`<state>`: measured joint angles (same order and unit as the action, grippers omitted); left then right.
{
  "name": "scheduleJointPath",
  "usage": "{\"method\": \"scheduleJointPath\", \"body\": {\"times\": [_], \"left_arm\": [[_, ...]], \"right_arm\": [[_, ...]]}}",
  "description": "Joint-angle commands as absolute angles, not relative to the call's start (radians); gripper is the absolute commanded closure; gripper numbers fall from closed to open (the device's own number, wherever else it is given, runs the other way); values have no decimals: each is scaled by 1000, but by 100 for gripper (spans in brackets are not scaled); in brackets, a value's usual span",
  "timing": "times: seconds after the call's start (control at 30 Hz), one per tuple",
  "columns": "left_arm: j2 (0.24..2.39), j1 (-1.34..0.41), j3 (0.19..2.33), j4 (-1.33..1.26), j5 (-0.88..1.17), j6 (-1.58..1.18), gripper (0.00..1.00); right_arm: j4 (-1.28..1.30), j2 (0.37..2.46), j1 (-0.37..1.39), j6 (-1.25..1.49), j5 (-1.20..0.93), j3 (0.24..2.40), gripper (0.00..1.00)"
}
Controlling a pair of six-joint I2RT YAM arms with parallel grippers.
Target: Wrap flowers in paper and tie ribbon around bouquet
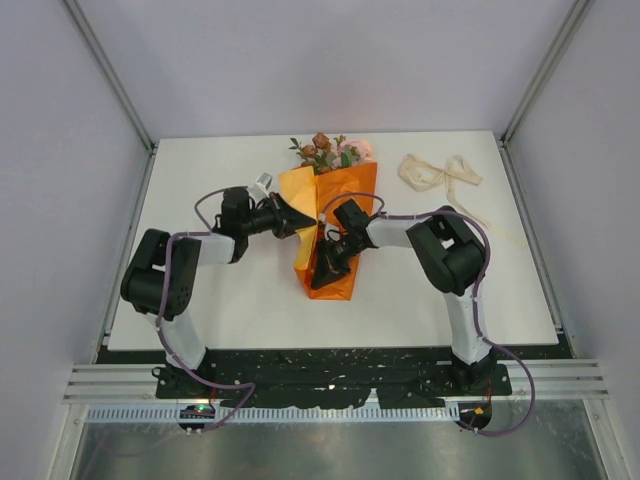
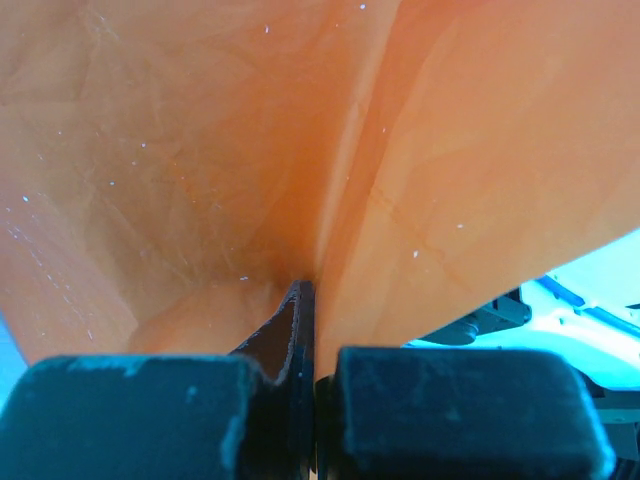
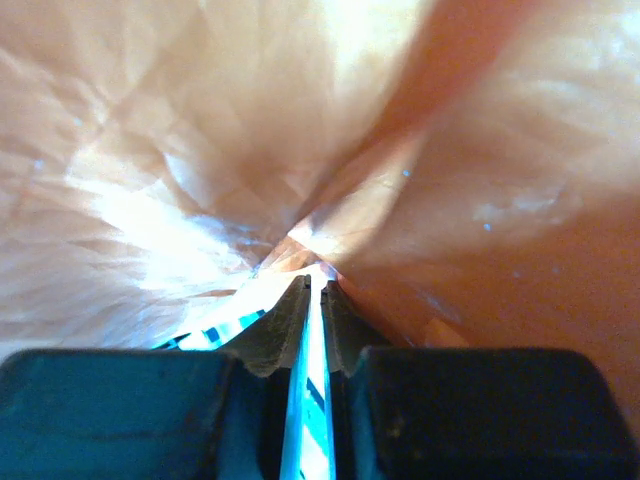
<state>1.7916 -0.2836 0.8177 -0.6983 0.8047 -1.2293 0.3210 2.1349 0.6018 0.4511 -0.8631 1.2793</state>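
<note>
- Top external view: a white table [image 1: 200,300] with the orange paper [image 1: 345,195] lying lengthwise at its middle, loosely folded around the flowers [image 1: 322,150]. Pink and rust blooms and green leaves show past its far end.
- The cream ribbon [image 1: 438,172] lies in loose loops at the far right of the table, well apart from the paper.
- The left gripper [image 1: 300,222] reaches in from the left and meets a raised flap on the paper's left side.
- The right gripper [image 1: 324,276] comes from the right and points down onto the paper's near, narrow end.
- Left wrist view: the left gripper [image 2: 302,300] has its jaws pressed together, clamped on a fold of paper [image 2: 200,150]. The sheet fans up and out from the tips.
- Right wrist view: the right gripper [image 3: 313,290] has its jaws a thin slit apart, with light showing through. Crinkled paper [image 3: 180,150] fills the view, its creases meeting right at the tips.
</note>
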Motion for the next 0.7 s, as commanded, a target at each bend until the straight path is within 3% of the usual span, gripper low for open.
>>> {"method": "scheduleJointPath", "body": {"times": [0.0, 0.17, 0.4, 0.53, 0.67], "left_arm": [[1775, -276, 830, -689, 812, -1178, 100], [1807, -293, 893, -595, 798, -1112, 100], [1841, -314, 910, -554, 778, -1085, 100], [1838, -302, 842, -742, 793, -1184, 100], [1767, -279, 813, -764, 821, -1148, 100]], "right_arm": [[246, 2048, 595, 426, -758, 1224, 84], [216, 2031, 577, 443, -758, 1198, 81], [195, 2169, 566, 515, -799, 1227, 75], [260, 2221, 566, 497, -818, 1284, 72], [399, 2270, 569, 378, -822, 1385, 72]]}}
